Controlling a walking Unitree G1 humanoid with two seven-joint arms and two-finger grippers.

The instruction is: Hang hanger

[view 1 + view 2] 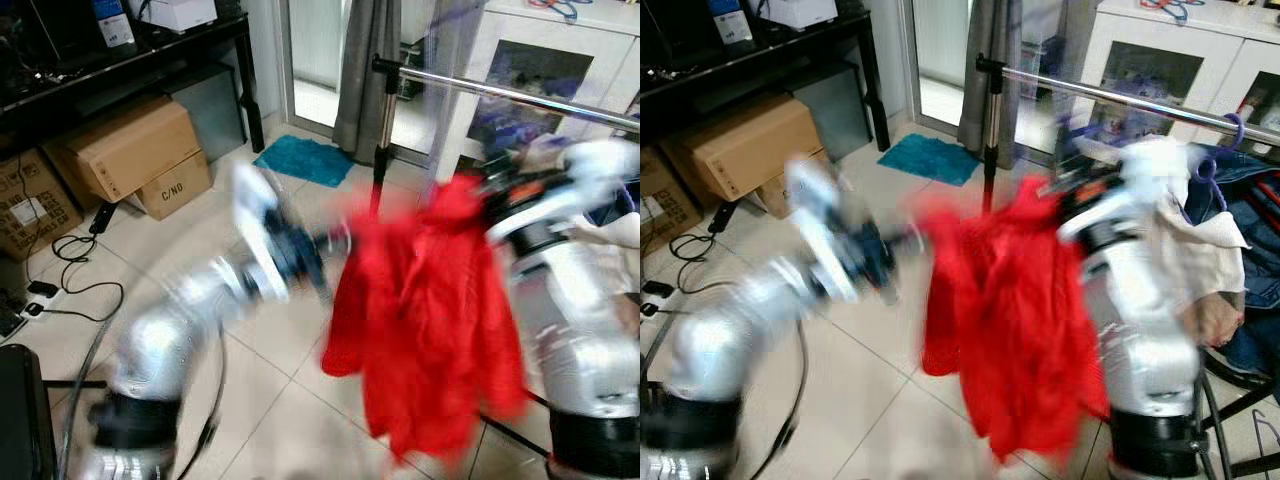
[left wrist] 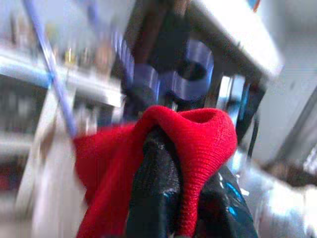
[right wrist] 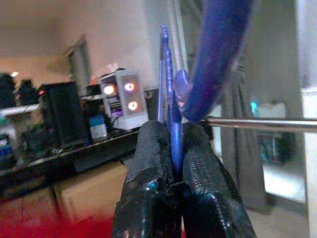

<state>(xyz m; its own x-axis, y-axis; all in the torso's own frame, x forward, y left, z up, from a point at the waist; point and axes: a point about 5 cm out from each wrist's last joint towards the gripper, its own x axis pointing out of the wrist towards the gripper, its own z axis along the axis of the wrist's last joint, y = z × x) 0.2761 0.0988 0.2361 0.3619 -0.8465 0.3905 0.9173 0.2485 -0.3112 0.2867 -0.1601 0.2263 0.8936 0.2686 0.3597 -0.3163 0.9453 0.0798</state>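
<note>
Left gripper: ribbed black fingers pinched on a fold of the knitted red sweater; sweater hangs limp between both arms, blurred. Right gripper clamped on the thin blue plastic hanger, just before the shiny metal rail.
</note>
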